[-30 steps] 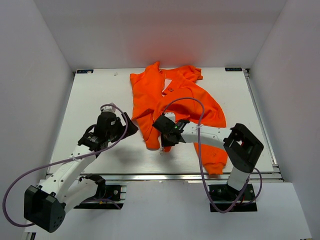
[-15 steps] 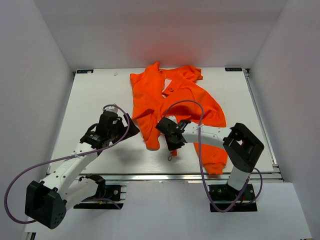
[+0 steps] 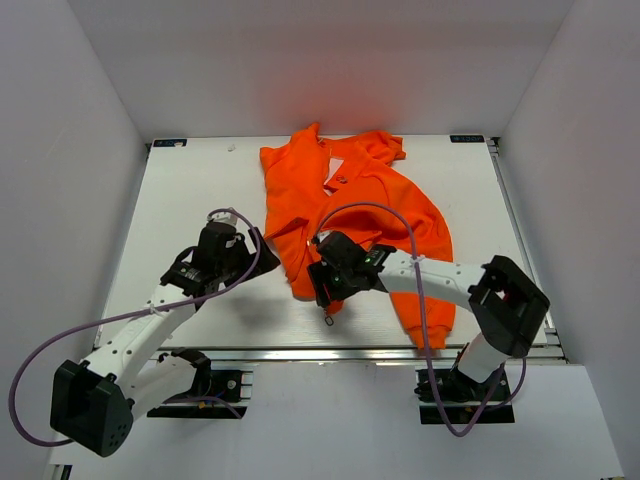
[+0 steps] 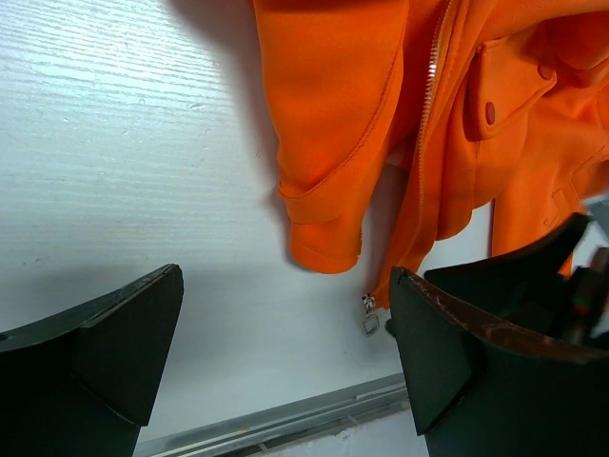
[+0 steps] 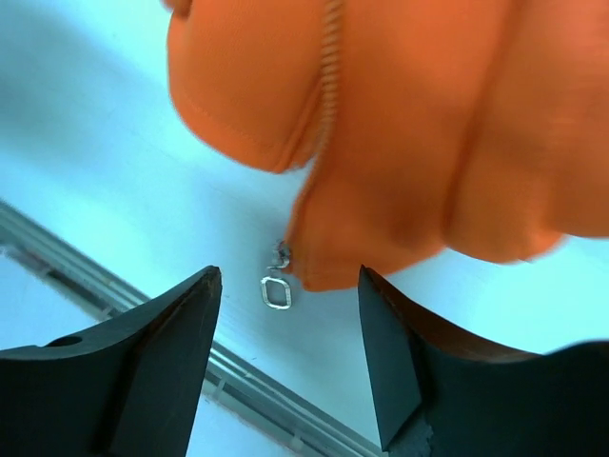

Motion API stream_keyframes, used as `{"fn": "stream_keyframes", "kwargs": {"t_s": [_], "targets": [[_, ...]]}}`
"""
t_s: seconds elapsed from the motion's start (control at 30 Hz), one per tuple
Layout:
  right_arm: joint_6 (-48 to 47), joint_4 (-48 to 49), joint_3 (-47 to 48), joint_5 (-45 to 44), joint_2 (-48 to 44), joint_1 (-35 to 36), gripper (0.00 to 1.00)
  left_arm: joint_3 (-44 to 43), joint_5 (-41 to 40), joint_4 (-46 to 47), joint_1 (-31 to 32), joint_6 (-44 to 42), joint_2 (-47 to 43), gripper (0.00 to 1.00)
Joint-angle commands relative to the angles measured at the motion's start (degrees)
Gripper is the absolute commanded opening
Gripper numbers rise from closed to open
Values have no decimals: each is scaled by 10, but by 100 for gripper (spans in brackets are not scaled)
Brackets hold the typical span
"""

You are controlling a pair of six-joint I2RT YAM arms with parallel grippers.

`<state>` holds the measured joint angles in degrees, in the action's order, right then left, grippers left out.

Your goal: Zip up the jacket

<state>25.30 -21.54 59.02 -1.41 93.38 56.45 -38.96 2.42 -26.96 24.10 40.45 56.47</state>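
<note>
The jacket (image 3: 350,190) lies unzipped on the table (image 3: 180,200); my right gripper (image 3: 323,294) has slid to its near hem, jaws wide over the zip pull (image 5: 276,290), left gripper (image 3: 258,252) wide beside it, so pinching comes next

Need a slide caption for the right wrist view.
Open right gripper poised above the jacket's zipper pull, lying on the table.

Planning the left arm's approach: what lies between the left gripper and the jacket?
Only bare table, seen in the left wrist view: the open left gripper faces the jacket with nothing loose in between.
</note>
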Motion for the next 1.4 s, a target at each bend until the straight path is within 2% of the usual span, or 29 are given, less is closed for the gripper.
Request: {"fn": "stream_keyframes", "kwargs": {"t_s": [0.0,0.3,0.53,0.73,0.83,0.93,0.97,1.0,1.03,1.2,1.37], "targets": [[17,-24,-1,-75,-28,1,66,-16,13,3,-2,-11,0,98],[40,-43,21,-119,41,0,63,-16,9,-5,-2,-15,-4,98],[33,-25,35,-91,88,0,61,-16,12,-3,-2,-15,-5,98],[63,-31,37,-95,111,2,61,-20,15,-2,-2,-16,3,98],[89,-66,51,-130,129,6,53,-23,17,-5,-2,-17,8,98],[120,-92,67,-152,153,11,32,-28,21,-12,-2,-19,15,98],[128,-94,66,-152,156,11,15,-30,23,-13,-1,-20,18,98],[136,-93,63,-155,154,11,3,-29,38,-13,-1,-21,21,98],[142,-91,58,-156,149,11,0,-27,49,-12,-1,-24,27,98],[154,-62,0,-149,62,-6,0,-9,110,13,19,-26,51,98],[147,-37,-52,-97,-24,-50,0,-23,87,22,102,-14,106,98]]}}
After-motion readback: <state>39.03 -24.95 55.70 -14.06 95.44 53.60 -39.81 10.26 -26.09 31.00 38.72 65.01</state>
